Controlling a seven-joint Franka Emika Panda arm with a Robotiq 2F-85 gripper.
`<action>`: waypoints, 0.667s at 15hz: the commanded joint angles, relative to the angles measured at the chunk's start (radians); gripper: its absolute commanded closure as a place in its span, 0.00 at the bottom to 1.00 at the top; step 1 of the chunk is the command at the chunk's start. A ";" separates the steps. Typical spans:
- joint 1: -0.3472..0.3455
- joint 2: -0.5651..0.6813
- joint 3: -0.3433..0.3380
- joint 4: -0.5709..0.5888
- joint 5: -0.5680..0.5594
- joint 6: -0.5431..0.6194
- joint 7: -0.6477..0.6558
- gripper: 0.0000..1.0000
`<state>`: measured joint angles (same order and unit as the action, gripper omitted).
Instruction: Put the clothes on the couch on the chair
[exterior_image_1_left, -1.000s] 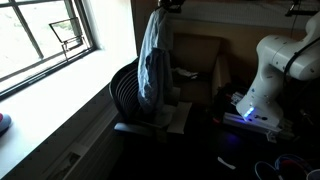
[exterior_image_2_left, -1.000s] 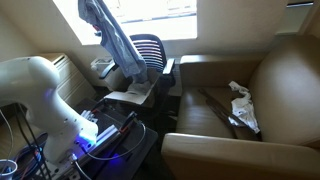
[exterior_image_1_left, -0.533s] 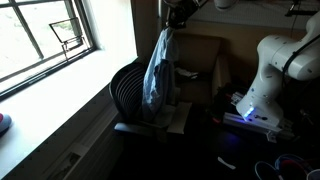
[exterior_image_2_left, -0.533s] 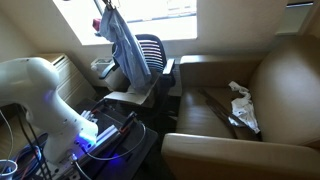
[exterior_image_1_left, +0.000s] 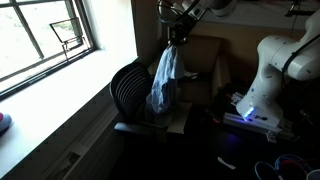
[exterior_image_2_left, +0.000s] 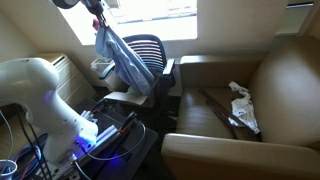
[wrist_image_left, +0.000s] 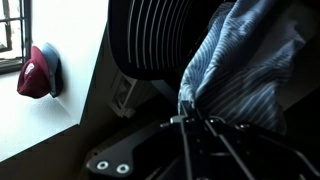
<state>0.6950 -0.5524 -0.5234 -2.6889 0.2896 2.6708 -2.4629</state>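
Hanging from the clenched end effector (exterior_image_1_left: 178, 36), blue garment (exterior_image_1_left: 165, 82) fronts chair (exterior_image_1_left: 125, 90); cardboard (exterior_image_2_left: 133, 95) lies on seat.

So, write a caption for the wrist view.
The gripper holds a blue striped garment beside the ribbed back of the black chair.

No legible text, label, brand, number or sign in either exterior view. Lighting dim, detail coarse; any fine print too small or too dark to read.
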 joint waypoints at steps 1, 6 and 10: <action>-0.045 0.013 0.047 0.004 0.054 -0.011 -0.037 0.96; -0.076 0.175 0.025 -0.034 0.074 0.036 -0.063 0.99; 0.027 0.366 -0.016 -0.039 0.187 0.011 -0.132 0.99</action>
<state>0.6495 -0.3278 -0.5096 -2.7492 0.4236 2.6672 -2.5371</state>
